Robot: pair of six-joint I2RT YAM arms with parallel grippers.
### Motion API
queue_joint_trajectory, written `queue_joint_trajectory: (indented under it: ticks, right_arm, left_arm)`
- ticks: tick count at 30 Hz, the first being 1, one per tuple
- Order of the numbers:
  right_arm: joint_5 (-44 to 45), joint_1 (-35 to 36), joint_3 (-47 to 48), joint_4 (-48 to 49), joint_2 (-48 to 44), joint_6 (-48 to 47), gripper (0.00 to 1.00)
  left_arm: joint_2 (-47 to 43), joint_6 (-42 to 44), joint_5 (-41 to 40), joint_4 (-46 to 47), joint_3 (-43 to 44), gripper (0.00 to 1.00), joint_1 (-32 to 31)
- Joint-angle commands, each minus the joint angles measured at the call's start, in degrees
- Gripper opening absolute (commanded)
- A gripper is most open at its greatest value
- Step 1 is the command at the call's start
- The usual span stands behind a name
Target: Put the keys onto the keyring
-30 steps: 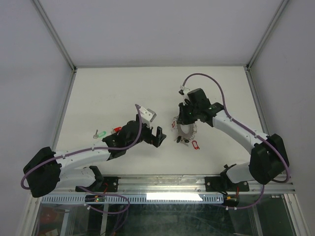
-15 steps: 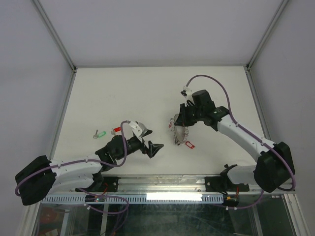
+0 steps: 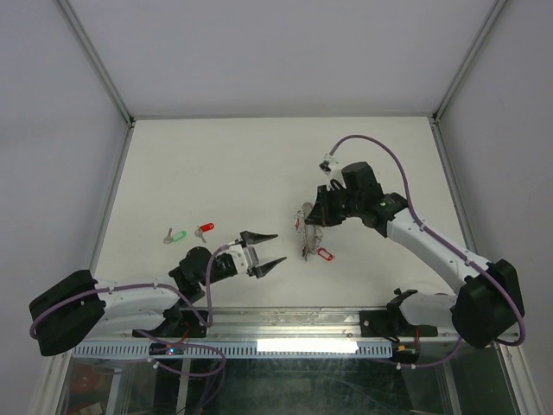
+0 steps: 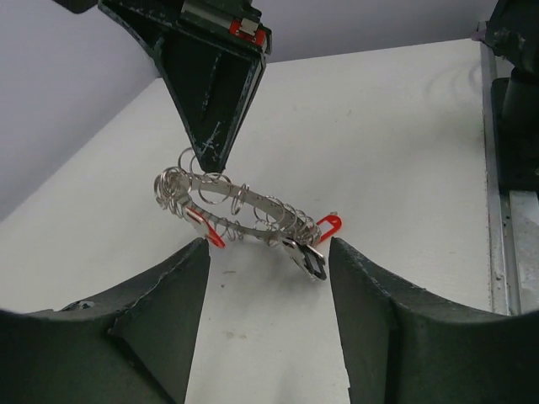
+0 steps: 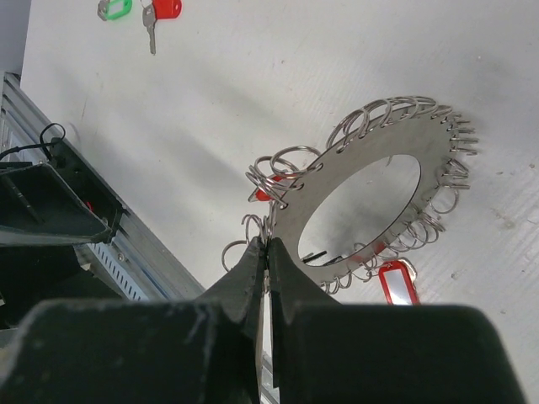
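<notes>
The left claw (image 3: 280,247), spread wide and empty, faces the keyring (image 3: 308,237) pinched in the right claw (image 3: 314,219), but the keys (image 3: 204,229) lie behind the left one.

lane: bare table (image 3: 294,261) between open-jawed left gripper (image 3: 278,248) and keyring (image 3: 308,235), nothing in it | block: right gripper (image 3: 313,216) clamped on keyring's rim, ring tilted, 1 edge raised | 2 keys: red key (image 3: 205,228), green key (image 3: 177,235) side by side, open table beyond, left arm (image 3: 147,292) close on near side | bounds: walls (image 3: 52,130) on 3 sides
</notes>
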Motion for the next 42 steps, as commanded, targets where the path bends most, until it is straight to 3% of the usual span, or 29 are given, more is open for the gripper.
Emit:
queue_joint_trajectory:
  ticks: [1,17,28,42]
  right_arm:
    - [-2.9,-0.3,-0.1,4.3,-2.9,-0.1,0.0]
    - [-7.7,-0.2,-2.6,7.1,-6.0,-1.2,0.0]
    - [-9.3,-0.2,-2.9,7.1,-6.6,-2.6,0.0]
    - [-9.9,-0.2,-2.7,6.3,-7.2,-4.5,0.0]
  left_arm:
    - [3.1,6.3,3.6,4.0,4.3,0.55,-0.7]
    - [14.7,9.6,2.2,3.4,11.7,0.33,-2.0]
    - [13.8,10.0,0.3,3.6,11.0,0.34,-2.4]
    - [12.1,10.0,2.1,1.0,10.2,0.46,-2.4]
